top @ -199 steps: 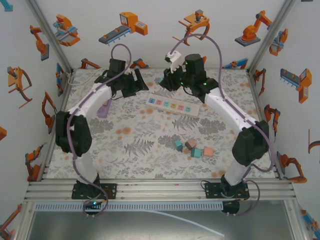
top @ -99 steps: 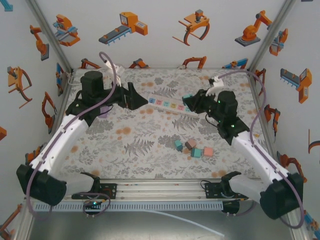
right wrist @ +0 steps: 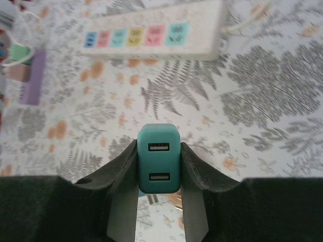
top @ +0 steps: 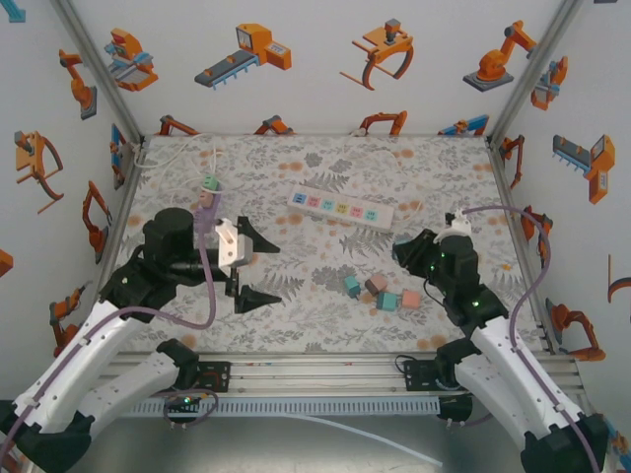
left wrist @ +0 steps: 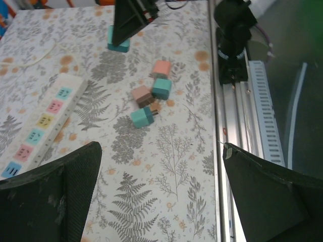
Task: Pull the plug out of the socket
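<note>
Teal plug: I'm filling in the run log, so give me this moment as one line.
right gripper: shut on teal plug | teal plug: apart from power strip | left gripper: open, empty

this is a robotics lab test cell: white panel walls [top: 315, 99] printed with orange cartoon robot-arm pictures [top: 246, 51], silver aluminium frame posts [top: 96, 69], a grey fern-patterned table cover [top: 296, 246], and a slotted aluminium base rail [top: 315, 370] with black arm bases [top: 434, 374] bolted on.

I can't see the power strip's [left wrist: 43, 126] lower end behind my left pincer finger [left wrist: 45, 201]; the teal plug [right wrist: 159, 159] hides its prongs.
</note>
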